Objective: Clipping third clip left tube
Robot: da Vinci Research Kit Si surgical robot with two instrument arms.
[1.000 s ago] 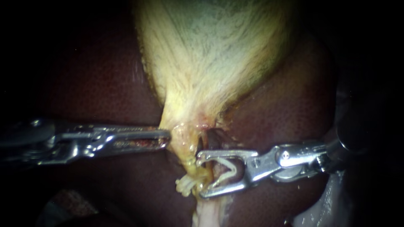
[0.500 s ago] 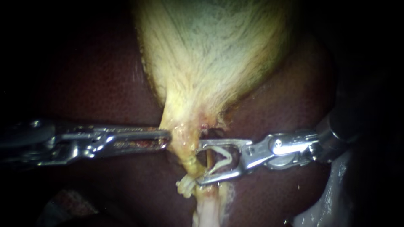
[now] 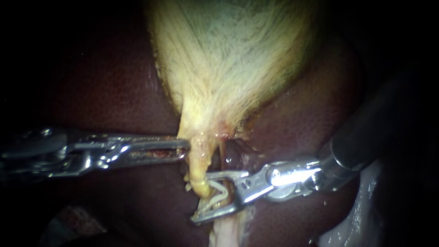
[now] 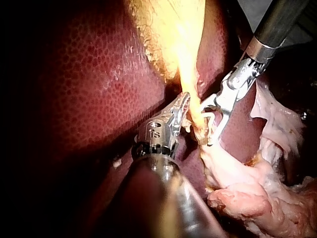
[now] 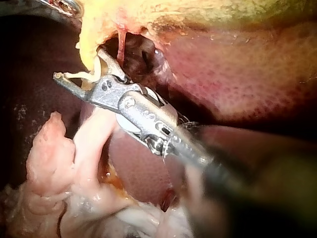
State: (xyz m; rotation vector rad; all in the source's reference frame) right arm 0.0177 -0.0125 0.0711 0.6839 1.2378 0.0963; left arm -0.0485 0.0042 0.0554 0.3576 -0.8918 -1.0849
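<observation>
- gallbladder (image 3: 233,59): pale yellow; fills the upper centre of the endoscope view; narrows downward to a neck at mid-frame
- liver (image 3: 100,91): dark red, mottled; lies to the left and right of the gallbladder
- left tube (image 3: 196,170): yellow strand; runs down from the neck, just left of centre, into the lower half of the frame; passes between the jaws of the right instrument
- thin strand (image 3: 222,153): reddish; just right of the left tube and apart from it; crosses a dark hollow
- left instrument (image 3: 186,147): enters from the left edge and lies level; jaws pressed together on the edge of the gallbladder's neck, just above the left tube; in the left wrist view, tips sunk in yellow tissue
- right instrument (image 3: 200,198): enters from the right edge and slants down toward lower centre; jaws stand apart, one on each side of the left tube, with the clip held between them
- clip (image 3: 219,195): white, V-shaped; one leg along each jaw; open end at the left tube; legs not yet together
- pale tissue (image 3: 226,231): whitish-pink, ragged; sits at bottom centre, below the right instrument's jaws; in the right wrist view, lies under that instrument
</observation>
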